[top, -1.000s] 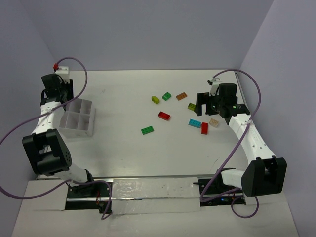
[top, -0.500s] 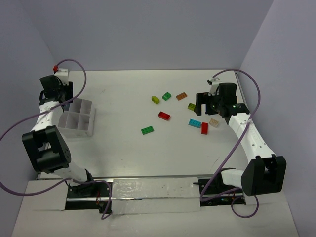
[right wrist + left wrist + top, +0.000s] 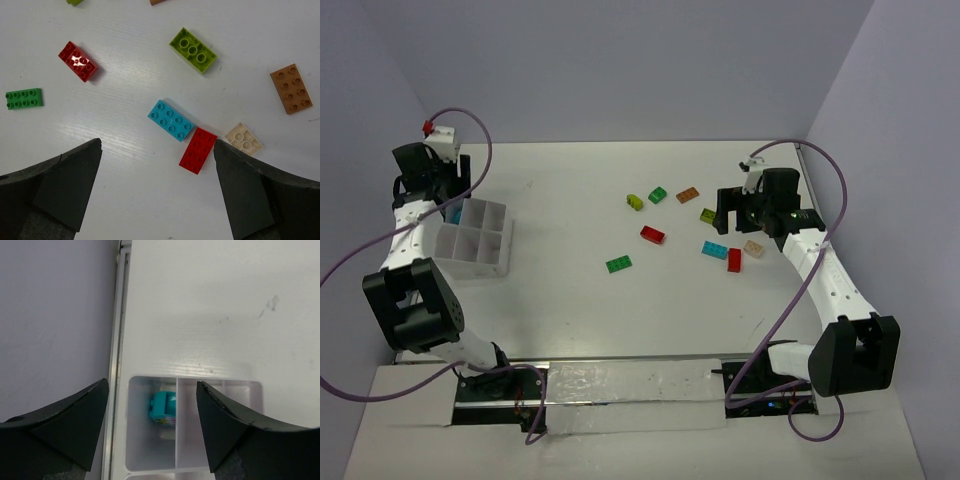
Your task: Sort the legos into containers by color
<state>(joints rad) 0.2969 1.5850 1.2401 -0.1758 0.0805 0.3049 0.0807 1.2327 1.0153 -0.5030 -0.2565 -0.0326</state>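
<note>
The left gripper (image 3: 151,385) hangs steeply tilted over the box's edge, jaws apart with nothing between them, probably because its load is already delivered. A blue brick (image 3: 163,408) lies in the box's corner compartment. The compartment beside it looks bare, and the fingers hide the rest. The right gripper (image 3: 157,142) hovers wide open and empty above the loose bricks; a second blue brick (image 3: 171,120) and a red brick (image 3: 198,150), touching or nearly so, sit just beneath it, but the lime green brick seems the likely next pick.
</note>
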